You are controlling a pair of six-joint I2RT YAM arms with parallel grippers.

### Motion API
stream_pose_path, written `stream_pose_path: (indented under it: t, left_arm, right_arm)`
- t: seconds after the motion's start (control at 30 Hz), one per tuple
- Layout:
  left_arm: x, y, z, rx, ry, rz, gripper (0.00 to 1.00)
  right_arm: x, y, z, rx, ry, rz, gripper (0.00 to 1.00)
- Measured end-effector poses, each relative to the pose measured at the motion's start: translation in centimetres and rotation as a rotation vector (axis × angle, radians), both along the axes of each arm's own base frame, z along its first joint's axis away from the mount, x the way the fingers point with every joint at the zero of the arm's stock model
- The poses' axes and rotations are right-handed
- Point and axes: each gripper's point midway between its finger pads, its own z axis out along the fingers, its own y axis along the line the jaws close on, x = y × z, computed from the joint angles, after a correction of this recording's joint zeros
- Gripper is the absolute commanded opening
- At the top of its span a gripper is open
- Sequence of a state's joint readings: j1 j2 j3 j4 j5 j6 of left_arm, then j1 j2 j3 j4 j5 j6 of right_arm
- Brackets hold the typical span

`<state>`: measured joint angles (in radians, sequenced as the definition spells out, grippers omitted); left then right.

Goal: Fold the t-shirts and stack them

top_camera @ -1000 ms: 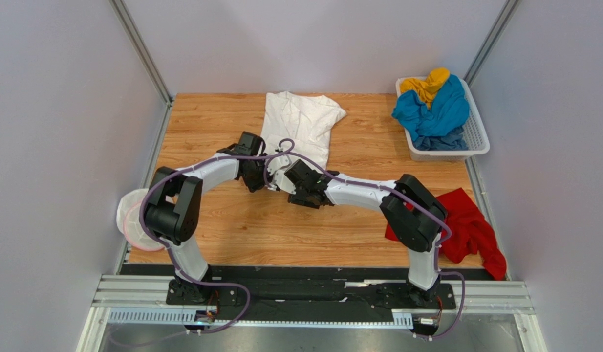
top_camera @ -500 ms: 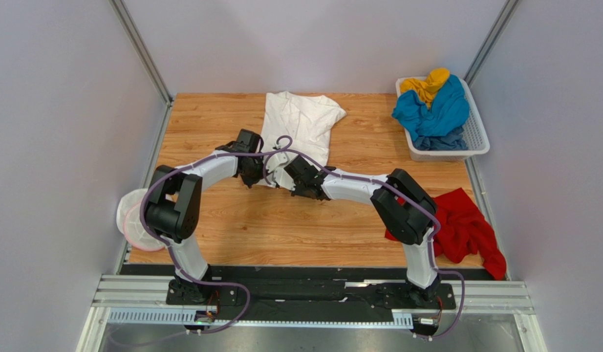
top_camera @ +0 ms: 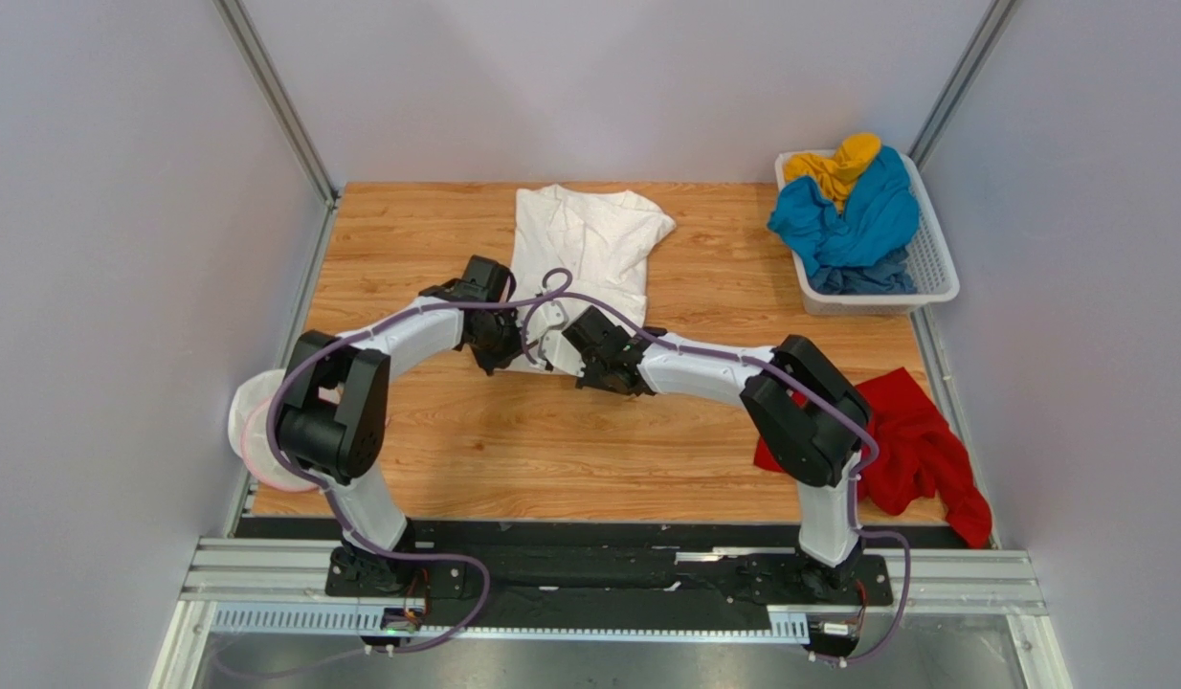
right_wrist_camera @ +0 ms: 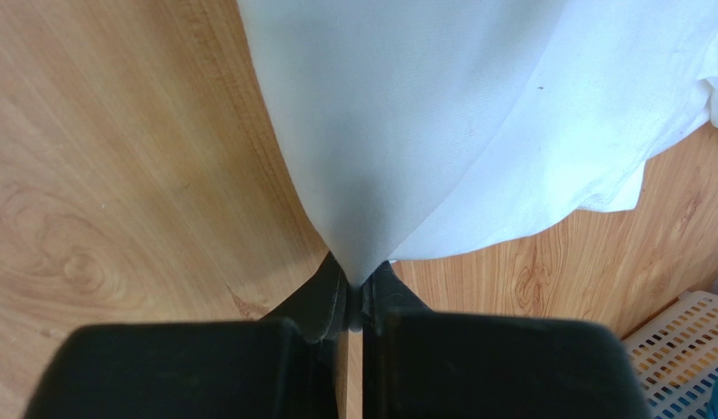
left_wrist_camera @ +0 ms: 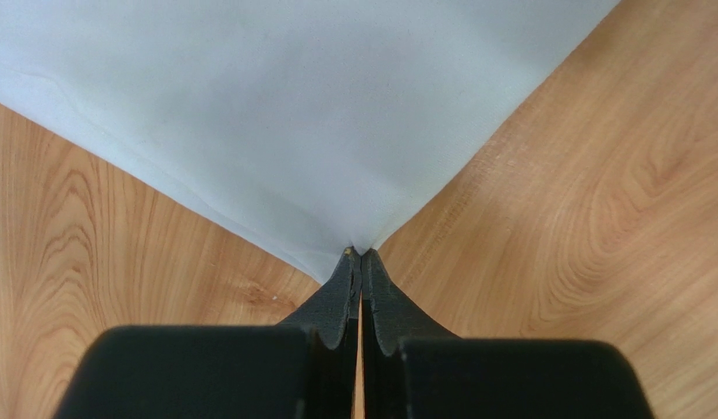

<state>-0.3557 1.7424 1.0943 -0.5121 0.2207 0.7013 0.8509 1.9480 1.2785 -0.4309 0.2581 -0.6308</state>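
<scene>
Corners of the white shirt (top_camera: 589, 244) sit thinly pinched in the left gripper (left_wrist_camera: 360, 258) and right gripper (right_wrist_camera: 357, 281); uneven pulling could free one.

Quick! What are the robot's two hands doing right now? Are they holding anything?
The left gripper is shut, pinching a corner of the white t-shirt.
The right gripper is shut, pinching the same shirt's edge.

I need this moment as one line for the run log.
phase: grasp | left hand: shut on white t-shirt corner | right hand: shut on same shirt's edge
</scene>
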Motion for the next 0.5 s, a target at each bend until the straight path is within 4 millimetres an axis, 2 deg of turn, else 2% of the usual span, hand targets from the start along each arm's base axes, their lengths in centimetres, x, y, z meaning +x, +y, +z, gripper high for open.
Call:
stream_pose_path:
  t: [0.17,0.33,0.5]
  left_arm:
    - [-0.9,-0.3,1.0,-0.021,0.011,-0.008,0.0]
    - [-2.4,-0.4,1.6,-0.025,0.015,-0.016,0.0]
    - [-5.5,-0.6,1.2,-0.024,0.043,-0.031,0.0]
  right_arm:
    - [-1.0,0.0,1.0,0.012,0.008,0.003,0.0]
    - [-2.9,0.1,1.6,0.024,0.025,0.011,0.0]
    - [-5.9,-0.2,1.5,0.007,0.069,0.039,0.0]
